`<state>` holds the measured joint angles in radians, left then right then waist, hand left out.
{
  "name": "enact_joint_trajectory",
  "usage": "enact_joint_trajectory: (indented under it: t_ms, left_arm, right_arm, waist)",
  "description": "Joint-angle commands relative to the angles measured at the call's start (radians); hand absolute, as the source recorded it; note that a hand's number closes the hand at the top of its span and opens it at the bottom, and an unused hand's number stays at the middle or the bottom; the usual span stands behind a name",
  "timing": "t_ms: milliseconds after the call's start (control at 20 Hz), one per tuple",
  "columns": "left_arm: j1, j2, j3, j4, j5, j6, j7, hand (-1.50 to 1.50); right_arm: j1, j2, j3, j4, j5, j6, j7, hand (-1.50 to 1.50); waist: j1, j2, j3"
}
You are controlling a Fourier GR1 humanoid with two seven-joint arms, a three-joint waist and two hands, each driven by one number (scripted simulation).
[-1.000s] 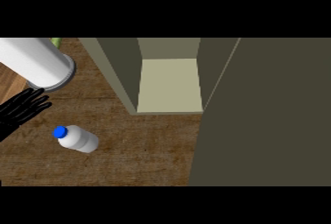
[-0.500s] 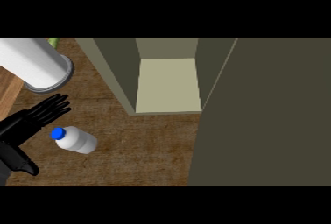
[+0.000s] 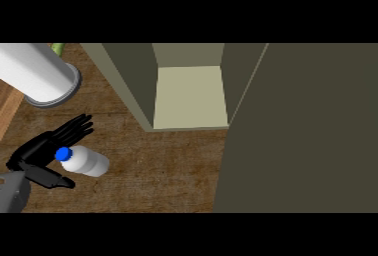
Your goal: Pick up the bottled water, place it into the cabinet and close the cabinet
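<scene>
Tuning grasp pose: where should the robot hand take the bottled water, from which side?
Round the white body of the bottled water, not the blue cap. It seems to stand upright, cap up, with the open left robot hand to its left, so probably come from the left side, fingers and thumb straddling the barrel.

White plastic water bottle with blue cap [image 3: 88,162] on brown wooden tabletop [image 3: 162,170]. Black left hand [image 3: 44,147] beside cap, fingers straight. Olive cabinet [image 3: 190,97], door [image 3: 303,130] open. White cylinder [image 3: 37,75], upper left.
</scene>
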<state>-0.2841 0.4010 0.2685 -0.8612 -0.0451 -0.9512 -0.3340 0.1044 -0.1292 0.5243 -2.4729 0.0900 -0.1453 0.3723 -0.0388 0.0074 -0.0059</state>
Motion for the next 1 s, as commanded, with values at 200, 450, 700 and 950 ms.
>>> enact_joint_trajectory:
  t_ms: [200, 450, 700, 950]
  left_arm:
    - [-0.030, -0.011, -0.086, 0.171, -0.099, -0.012, -0.299, -1.50]
    - [-0.067, -0.023, -0.129, 0.265, -0.124, 0.049, -0.400, -1.50]
    - [-0.084, -0.053, -0.155, 0.313, -0.114, 0.083, -0.468, -1.50]
    - [-0.110, -0.046, -0.163, 0.377, -0.097, 0.087, -0.521, -1.50]
  right_arm:
    - [-0.007, -0.026, -0.005, -0.082, 0.054, -0.014, 0.027, -1.50]
    - [-0.022, -0.021, -0.016, -0.021, 0.027, -0.019, -0.009, -1.50]
    - [-0.011, -0.044, -0.013, -0.039, 0.035, -0.027, -0.009, -1.50]
    - [0.004, -0.059, 0.011, -0.051, 0.044, -0.037, 0.004, -1.50]
  waist:
    - [-0.008, 0.001, -0.001]
    - [-0.005, 0.004, 0.000]
    - [-0.003, 0.001, 0.000]
    - [-0.004, 0.000, 0.000]
